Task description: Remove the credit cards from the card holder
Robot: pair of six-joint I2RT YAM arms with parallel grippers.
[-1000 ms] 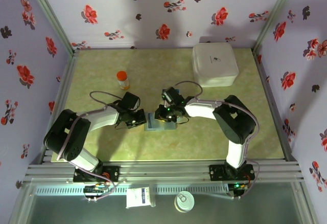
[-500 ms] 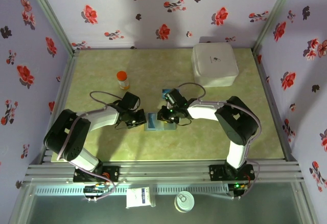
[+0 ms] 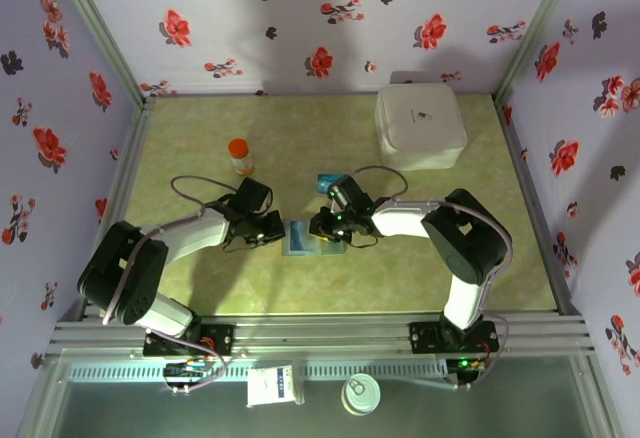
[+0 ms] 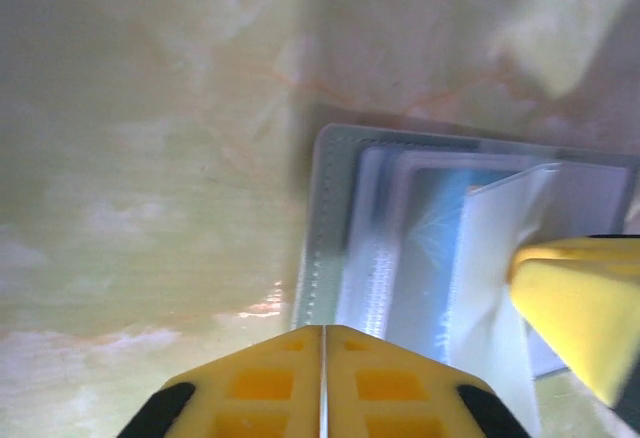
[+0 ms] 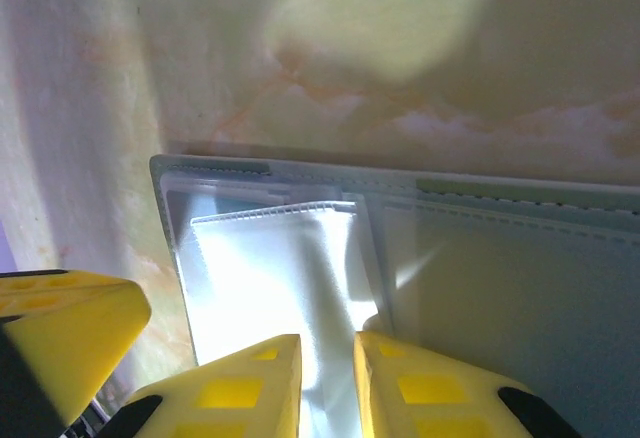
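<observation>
The grey card holder (image 3: 300, 239) lies open on the table between both grippers. In the left wrist view a light blue credit card (image 4: 440, 220) sits in its pocket (image 4: 330, 228). My left gripper (image 4: 323, 330) is shut, tips together at the holder's near edge, holding nothing. My right gripper (image 5: 328, 343) is part open at a clear plastic flap (image 5: 290, 278) of the holder (image 5: 500, 288). Another blue card (image 3: 327, 180) lies on the table behind the right wrist.
A large white box (image 3: 420, 126) stands at the back right. An orange-capped bottle (image 3: 240, 155) stands back left of the holder. Flowered walls close in the table (image 3: 200, 288) on three sides.
The right wrist has shifted slightly to the right. The left arm's elbow has swung a little outward to the left.
</observation>
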